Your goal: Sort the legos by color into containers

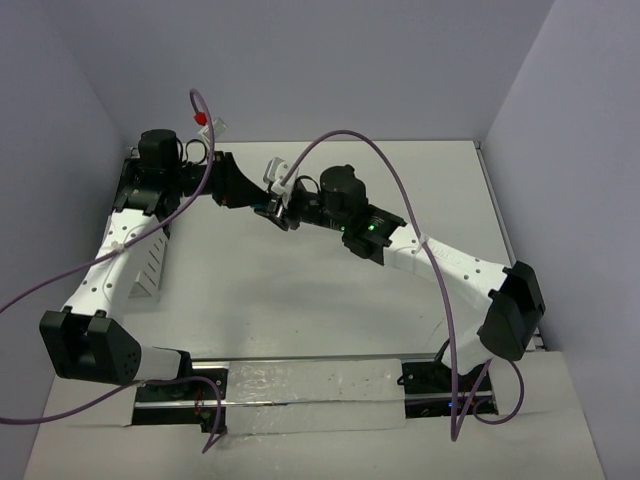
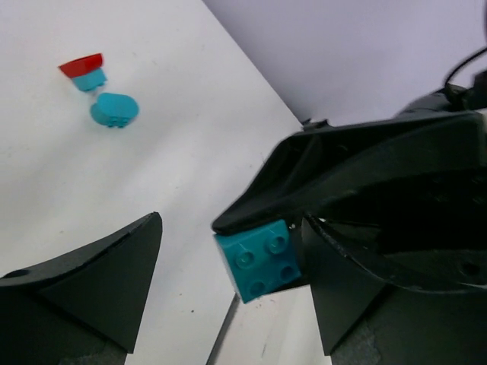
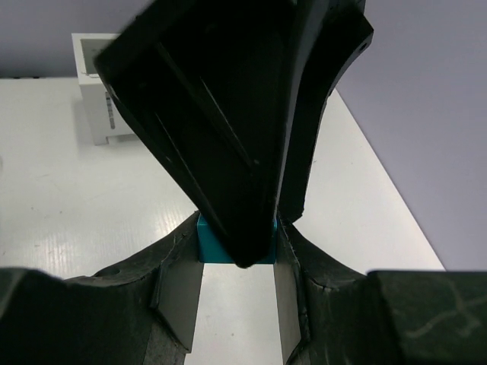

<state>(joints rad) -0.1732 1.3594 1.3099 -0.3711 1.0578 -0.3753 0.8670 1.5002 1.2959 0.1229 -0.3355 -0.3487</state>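
Pale lilac walls close in a white table (image 1: pixel 300 290), seen from above. Both arms reach to the far middle of the table, where the left tool (image 1: pixel 255 195) and the right tool (image 1: pixel 283 212) meet tip to tip. A white slatted container (image 1: pixel 150 268) stands on the left side, partly under the left arm. Only a bit of a cyan brick can be made out between them from here.

From the left wrist, a cyan brick (image 2: pixel 262 262), four studs facing the camera, sits at the tip of the right tool. The left tool is open: one of its fingers (image 2: pixel 99 289) stands well apart from the brick. Far off on the table lie a rounded cyan piece (image 2: pixel 114 110) and a red piece (image 2: pixel 81 64) stacked on a smaller cyan bit (image 2: pixel 93 80).

From the right wrist, the right tool is closed on the cyan brick, pinching it between its two pads. A black finger of the left tool comes down from above, its tip at or on the brick.

This looks like a hand-over. To do it well, the left tool should centre on the brick's free sides and close firmly before the right tool lets go, with both arms steady. The brick then goes to the container for cyan; which one that is cannot be told.
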